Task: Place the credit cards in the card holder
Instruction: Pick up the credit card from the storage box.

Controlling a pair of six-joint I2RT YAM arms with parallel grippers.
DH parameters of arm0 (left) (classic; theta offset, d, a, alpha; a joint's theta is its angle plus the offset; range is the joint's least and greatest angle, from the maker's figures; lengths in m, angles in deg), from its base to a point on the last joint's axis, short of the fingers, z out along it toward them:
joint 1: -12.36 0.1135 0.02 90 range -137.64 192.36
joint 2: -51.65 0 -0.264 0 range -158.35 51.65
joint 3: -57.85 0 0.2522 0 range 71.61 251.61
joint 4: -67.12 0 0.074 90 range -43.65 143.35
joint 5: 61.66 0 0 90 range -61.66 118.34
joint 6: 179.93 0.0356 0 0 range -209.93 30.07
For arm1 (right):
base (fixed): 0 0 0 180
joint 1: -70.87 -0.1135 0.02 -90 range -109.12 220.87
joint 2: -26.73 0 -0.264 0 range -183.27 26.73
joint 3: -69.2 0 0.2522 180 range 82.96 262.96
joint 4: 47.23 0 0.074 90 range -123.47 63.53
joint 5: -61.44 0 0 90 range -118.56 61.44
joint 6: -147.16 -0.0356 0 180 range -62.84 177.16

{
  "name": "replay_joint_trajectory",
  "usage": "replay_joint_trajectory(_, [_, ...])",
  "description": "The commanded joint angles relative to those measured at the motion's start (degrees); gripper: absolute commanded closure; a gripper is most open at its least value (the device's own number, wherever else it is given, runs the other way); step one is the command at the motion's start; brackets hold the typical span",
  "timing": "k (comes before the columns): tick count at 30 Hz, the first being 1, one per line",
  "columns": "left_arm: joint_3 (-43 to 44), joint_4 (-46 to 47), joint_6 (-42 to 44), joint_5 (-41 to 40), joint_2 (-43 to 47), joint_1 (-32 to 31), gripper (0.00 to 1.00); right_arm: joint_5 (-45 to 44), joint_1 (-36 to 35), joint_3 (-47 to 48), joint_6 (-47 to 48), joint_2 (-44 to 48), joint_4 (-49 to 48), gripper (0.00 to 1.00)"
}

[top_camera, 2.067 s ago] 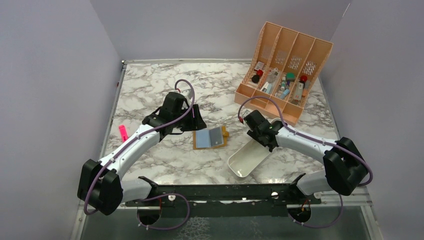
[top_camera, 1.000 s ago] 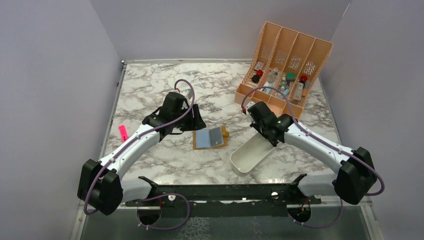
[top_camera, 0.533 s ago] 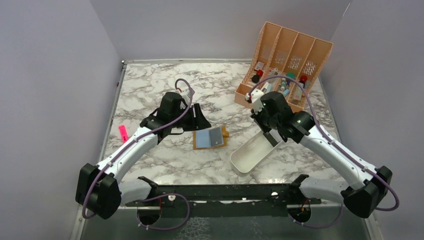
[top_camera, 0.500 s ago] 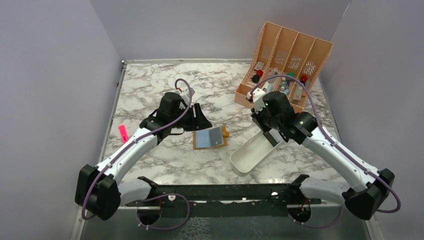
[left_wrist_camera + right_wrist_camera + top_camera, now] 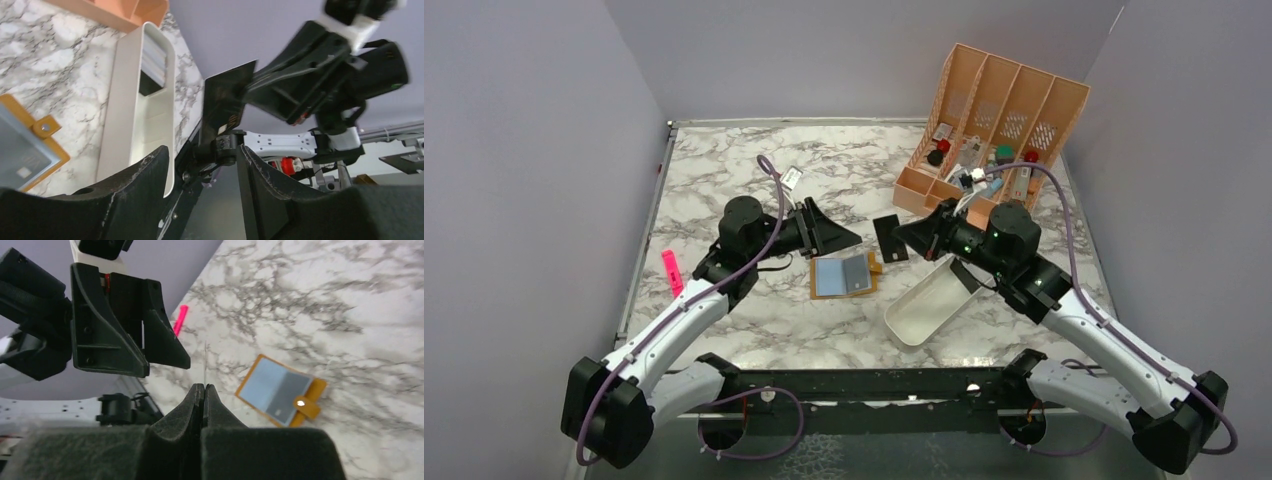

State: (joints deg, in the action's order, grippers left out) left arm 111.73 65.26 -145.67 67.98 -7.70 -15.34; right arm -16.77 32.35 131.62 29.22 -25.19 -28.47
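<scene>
Right wrist: right hand (image 5: 202, 388) pinches credit card (image 5: 205, 362), edge-on, barely visible; left hand (image 5: 167, 368) spread.

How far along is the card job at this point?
Done: the wallet lies open on the table. In hand: the right gripper pinches one card in the air, facing the open left gripper, perhaps for a handover. Left: that card is not yet in the wallet, and more cards sit in the white tray.
</scene>
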Motion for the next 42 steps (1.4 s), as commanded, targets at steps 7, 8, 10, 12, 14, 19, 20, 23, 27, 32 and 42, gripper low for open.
replay_joint_trajectory(7, [-0.6, 9.7, -3.8, 2.6, 3.5, 0.2, 0.41, 8.2, 0.2, -13.4, -30.5, -0.4, -33.8, 0.98])
replay_joint_trajectory(8, [-0.7, 9.7, -3.9, 2.6, 3.2, 0.2, 0.41, 8.5, 0.2, -13.7, -31.4, -0.8, -34.6, 0.98])
replay_joint_trajectory(10, [-1.0, 9.8, -4.1, 2.6, 2.5, 0.1, 0.4, 8.9, 0.2, -14.4, -33.1, -1.7, -36.4, 0.97])
replay_joint_trajectory(12, [-1.2, 10.0, -4.2, 2.6, 2.1, 0.1, 0.4, 8.9, 0.2, -15.4, -34.4, -2.2, -38.9, 0.97])
replay_joint_trajectory(14, [-1.4, 10.3, -4.3, 2.5, 1.8, 0.0, 0.4, 9.2, 0.2, -15.9, -35.1, -2.9, -40.8, 0.97])
replay_joint_trajectory(19, [-1.2, 11.7, -5.2, 2.6, 1.3, -0.4, 0.58, 10.2, 0.2, -15.3, -35.3, -5.2, -41.1, 0.97])
replay_joint_trajectory(20, [-1.2, 11.9, -5.2, 2.8, 1.3, -0.5, 0.64, 10.3, 0.2, -15.4, -35.3, -5.6, -41.2, 0.96])
replay_joint_trajectory(23, [-1.3, 12.2, -5.0, 2.7, 1.3, -0.6, 0.83, 10.4, 0.2, -15.5, -34.4, -6.3, -40.6, 0.95])
replay_joint_trajectory(27, [-1.9, 12.3, -4.7, 2.0, 1.5, -0.6, 1.0, 9.4, 0.2, -15.3, -32.9, -6.6, -38.1, 0.91])
replay_joint_trajectory(32, [-3.1, 11.7, -3.8, 0.3, 1.9, -0.6, 1.0, 7.1, 0.2, -13.8, -27.7, -6.5, -32.2, 0.74])
replay_joint_trajectory(42, [1.0, -13.9, 11.0, -15.1, 0.2, 0.3, 1.0, -5.5, 0.2, -3.7, -6.0, -7.4, -6.9, 0.52])
